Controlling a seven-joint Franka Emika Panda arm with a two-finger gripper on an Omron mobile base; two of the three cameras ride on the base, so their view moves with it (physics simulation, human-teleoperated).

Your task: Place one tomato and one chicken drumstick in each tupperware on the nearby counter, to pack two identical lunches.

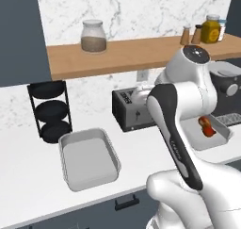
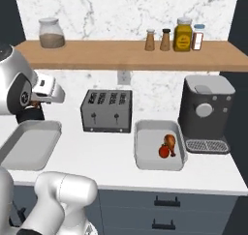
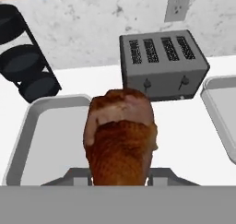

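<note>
The white tabletop [image 2: 111, 168] runs the length of the wall under a wooden shelf [image 2: 131, 55] with jars and bottles. On it, from big to small: a dark coffee machine [image 2: 206, 110] at the far right, a four-slot toaster [image 2: 106, 110] in the middle, and a black tiered rack [image 1: 49, 110] at the left.

Two trays flank the toaster. The right tray [image 2: 145, 156] already has a drumstick [image 2: 169, 141] and a tomato [image 2: 164, 152] lying together, touching, so that lunch looks packed. The left tray [image 1: 89, 159] has nothing in it that I can see.

The arm [image 1: 181, 129] reaches out toward the left tray. In the hand view the jaws are pinched on the second drumstick [image 3: 120, 135], its fat end pointing away from the hand, held up high by the right edge of the left tray with the toaster beyond.

My worry is the release. The meat is still high up by the tray's right rim rather than over its middle, so letting go here could bounce it off the flared edge onto the tabletop. The grip looks to be on the thin end, so the heavy bulb could swing or slip as the arm carries on. I can't spot the other tomato from here, and that tray needs one.
</note>
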